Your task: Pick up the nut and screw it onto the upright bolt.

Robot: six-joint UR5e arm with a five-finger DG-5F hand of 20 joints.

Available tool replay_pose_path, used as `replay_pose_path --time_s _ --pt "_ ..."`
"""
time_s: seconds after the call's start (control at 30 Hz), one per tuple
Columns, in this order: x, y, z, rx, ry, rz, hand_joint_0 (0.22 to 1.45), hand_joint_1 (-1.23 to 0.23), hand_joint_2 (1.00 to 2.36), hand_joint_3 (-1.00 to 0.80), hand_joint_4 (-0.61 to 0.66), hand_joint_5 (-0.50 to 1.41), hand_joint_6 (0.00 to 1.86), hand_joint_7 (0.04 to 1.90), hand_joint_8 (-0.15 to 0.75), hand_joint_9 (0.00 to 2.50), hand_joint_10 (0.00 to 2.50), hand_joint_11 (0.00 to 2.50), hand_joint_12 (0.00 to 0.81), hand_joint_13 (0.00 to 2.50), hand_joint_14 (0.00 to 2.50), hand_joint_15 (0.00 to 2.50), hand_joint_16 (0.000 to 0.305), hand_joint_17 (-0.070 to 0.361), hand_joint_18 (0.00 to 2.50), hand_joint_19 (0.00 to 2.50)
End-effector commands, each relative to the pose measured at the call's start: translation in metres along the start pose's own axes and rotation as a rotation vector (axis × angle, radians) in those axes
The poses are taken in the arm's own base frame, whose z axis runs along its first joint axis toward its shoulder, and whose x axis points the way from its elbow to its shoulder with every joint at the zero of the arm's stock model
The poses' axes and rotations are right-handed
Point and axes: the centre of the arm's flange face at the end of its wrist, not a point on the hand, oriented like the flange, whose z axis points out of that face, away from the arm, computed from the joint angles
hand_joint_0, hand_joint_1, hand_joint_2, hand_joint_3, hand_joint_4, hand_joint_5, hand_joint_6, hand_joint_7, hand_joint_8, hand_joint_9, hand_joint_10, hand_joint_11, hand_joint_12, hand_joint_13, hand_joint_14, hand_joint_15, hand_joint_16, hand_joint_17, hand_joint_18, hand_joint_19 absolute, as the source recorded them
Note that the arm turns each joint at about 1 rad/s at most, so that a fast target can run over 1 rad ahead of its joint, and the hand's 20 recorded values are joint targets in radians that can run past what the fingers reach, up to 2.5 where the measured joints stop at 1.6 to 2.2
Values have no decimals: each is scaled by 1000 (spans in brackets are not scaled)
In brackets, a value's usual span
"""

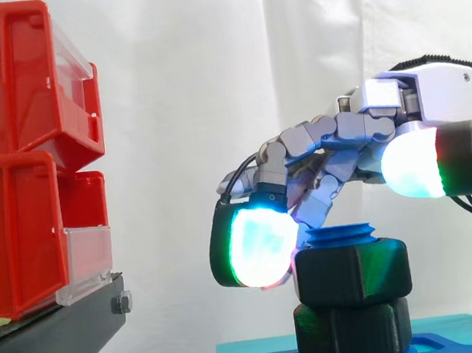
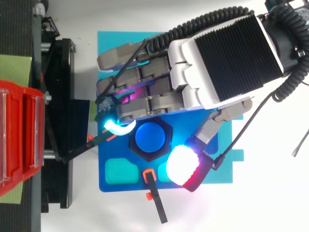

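Note:
A black hex nut [image 1: 354, 274] sits on the blue upright bolt [image 1: 338, 235], above a second black hex piece [image 1: 352, 331] at the bolt's foot. From above, the nut's rim [image 2: 169, 138] rings the bolt's blue top [image 2: 150, 137]. My hand [image 1: 431, 94] reaches over them from the right, its back [image 2: 217, 58] facing up. The fingers arch loosely over the bolt. One glowing fingertip [image 1: 257, 246] hangs close by the nut's left side. The thumb pad [image 1: 413, 160] floats above and to the right, clear of the nut. Nothing is pinched.
The bolt stands on a blue fixture plate [image 2: 108, 186] with a teal recess [image 2: 120, 171] and a black clamp bar [image 2: 155, 200]. Red bins [image 1: 13, 168] on a black stand [image 1: 50, 342] rise close to the left. White surface lies right of the plate.

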Motion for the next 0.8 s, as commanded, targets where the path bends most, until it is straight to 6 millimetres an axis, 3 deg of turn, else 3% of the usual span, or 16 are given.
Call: replay_pose_path --time_s 0.0,0.13,0.37,0.77 --pt "1 0 -1 1 3 2 524 -229 1000 -500 255 -4 505 1168 245 952 0 0 251 584 0 0 24 55 226 0" --pt "0 -4 -4 4 3 1 530 -248 1000 -500 202 30 503 1350 250 1026 0 0 236 648 0 0 22 49 297 0" --pt "-1 -11 -9 8 0 -2 536 -270 1000 -500 118 71 501 1499 247 1157 0 0 209 744 0 0 18 41 408 0" --pt "-4 -23 -20 23 -1 -6 544 -297 1000 -500 93 96 533 1441 216 1411 0 0 159 922 0 0 10 23 595 56"
